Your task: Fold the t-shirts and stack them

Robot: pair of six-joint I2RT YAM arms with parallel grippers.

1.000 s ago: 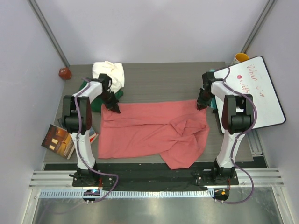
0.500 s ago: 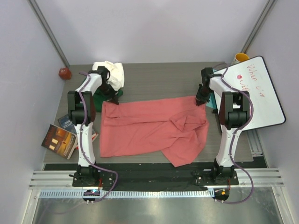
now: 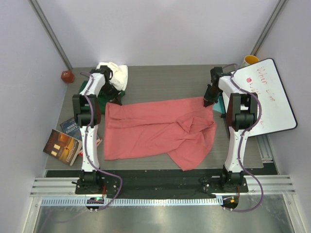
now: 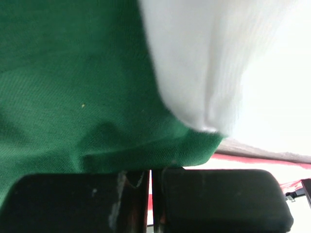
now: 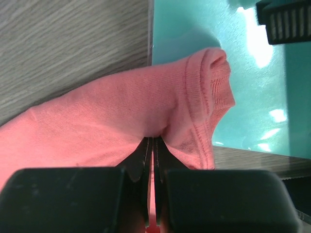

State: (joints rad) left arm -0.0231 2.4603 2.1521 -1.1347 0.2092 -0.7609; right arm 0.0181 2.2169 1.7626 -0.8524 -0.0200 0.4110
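The salmon-pink t-shirt (image 3: pixel 150 131) lies spread on the surface (image 3: pixel 165 82), its long axis running straight from the left gripper (image 3: pixel 117 100) to the right gripper (image 3: pixel 208 101). Its far edge is drawn almost taut between the two. The part nearest the right arm's base is bunched in diagonal folds, and a flap reaches the surface's near edge. Which end is the neck cannot be told.

The right gripper (image 5: pixel 151 145) is clamped on a fold of pink cloth. A stitched hem curls just beyond its tips and over the edge of a teal glossy sheet (image 5: pixel 194 29). The whiteboard (image 3: pixel 269 97) lies just outboard of this gripper, with a yellow cup (image 3: pixel 251 59) beyond it, so there is little room on that side.

The left gripper (image 4: pixel 149 179) has its jaws pressed together at the shirt's far left corner, with a sliver of pink in the slit between them. Directly ahead of its tips the dark green t-shirt (image 4: pixel 73 97) lies close, and the cream-white t-shirt (image 4: pixel 218 63) is heaped on top of it. Books (image 3: pixel 60 143) lie outboard of the left arm, and a red object (image 3: pixel 67 76) sits in the far corner.

Between the grippers and beyond the pink edge, bare surface stretches to the back wall.
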